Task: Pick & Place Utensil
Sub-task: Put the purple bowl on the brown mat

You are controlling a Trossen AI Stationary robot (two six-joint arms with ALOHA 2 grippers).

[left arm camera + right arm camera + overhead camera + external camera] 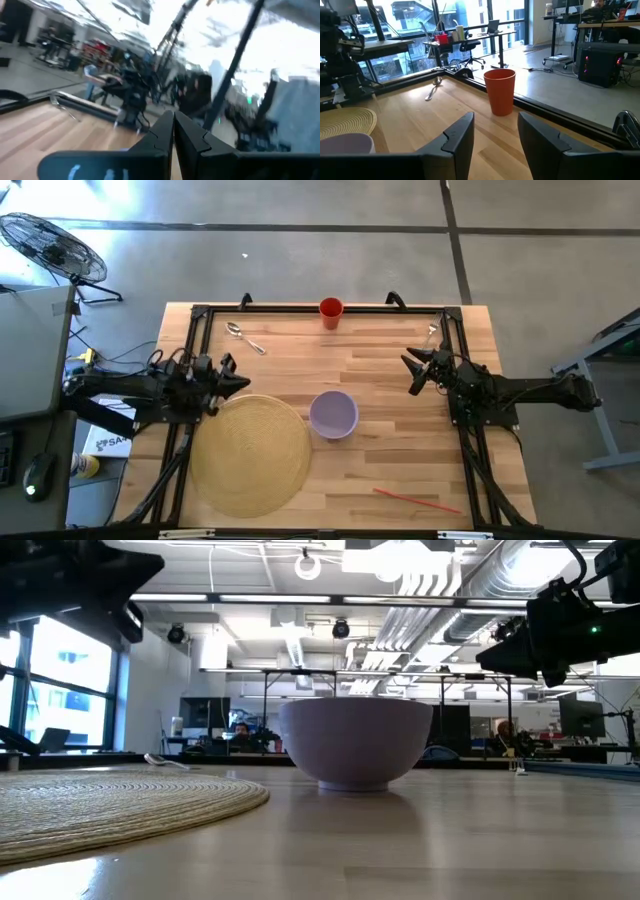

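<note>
Spoon (245, 338) lies diagonally, bowl toward the table's (400, 470) far-left corner; left gripper (238, 381) clenched, right gripper (412, 372) spread, both empty.

A round woven straw placemat (250, 456) lies by the table's left front edge, beside a lavender plastic bowl (333, 415) at centre. A thin red straw (417, 500) lies near the right front corner.
</note>
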